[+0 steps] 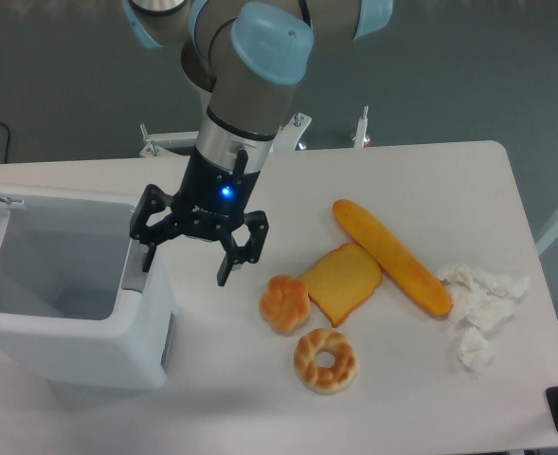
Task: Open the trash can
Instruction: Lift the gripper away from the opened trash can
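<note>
White trash can (89, 341) lid up, inside bare, gripper (189, 263) fingers (228, 267) spread wide over its grey button edge

The arm enters from the upper middle of the frame as thick grey metal tubes joined by rounded housings with pale blue plastic caps; one large blue cap sits near the top centre, with parts of others at the top edge to its left and right. Below them a silver cylindrical wrist section narrows into a black collar, where a small blue light glows and a short black cable runs along the side. The gripper (189, 261) at centre left is black, built of angular linked bars, with two dark fingers (229, 263) ending in flat pads.
</note>
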`<state>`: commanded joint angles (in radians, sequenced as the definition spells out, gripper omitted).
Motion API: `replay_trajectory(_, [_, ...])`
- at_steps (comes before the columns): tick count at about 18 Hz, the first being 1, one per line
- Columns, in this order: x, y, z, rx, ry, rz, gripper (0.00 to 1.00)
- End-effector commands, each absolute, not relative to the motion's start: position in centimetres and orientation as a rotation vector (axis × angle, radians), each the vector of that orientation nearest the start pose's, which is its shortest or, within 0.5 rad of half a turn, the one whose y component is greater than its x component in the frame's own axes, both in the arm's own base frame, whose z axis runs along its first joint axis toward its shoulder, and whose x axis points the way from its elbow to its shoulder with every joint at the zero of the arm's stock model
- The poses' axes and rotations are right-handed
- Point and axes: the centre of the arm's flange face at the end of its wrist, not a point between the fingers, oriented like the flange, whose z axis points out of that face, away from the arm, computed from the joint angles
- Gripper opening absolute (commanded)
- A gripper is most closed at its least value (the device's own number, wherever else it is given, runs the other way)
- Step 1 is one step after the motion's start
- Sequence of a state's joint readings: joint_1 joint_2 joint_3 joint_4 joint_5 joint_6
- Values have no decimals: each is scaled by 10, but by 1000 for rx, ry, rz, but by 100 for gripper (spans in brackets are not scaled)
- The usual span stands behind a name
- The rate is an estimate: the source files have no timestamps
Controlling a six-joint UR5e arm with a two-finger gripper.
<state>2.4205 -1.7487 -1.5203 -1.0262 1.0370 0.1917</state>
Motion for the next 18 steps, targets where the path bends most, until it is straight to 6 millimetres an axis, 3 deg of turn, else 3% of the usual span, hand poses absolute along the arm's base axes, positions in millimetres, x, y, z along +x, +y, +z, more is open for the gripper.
replay_trajectory(3, [-341,517,506,-2389,-687,-292,100])
replay_trajectory(10, [-347,501,534,-2401,-520,-142,100])
replay_trajectory(15, [-350,487,532,-2546,-222,143,100])
replay_trajectory(18, [-351,484,530,-2588,-168,215,100])
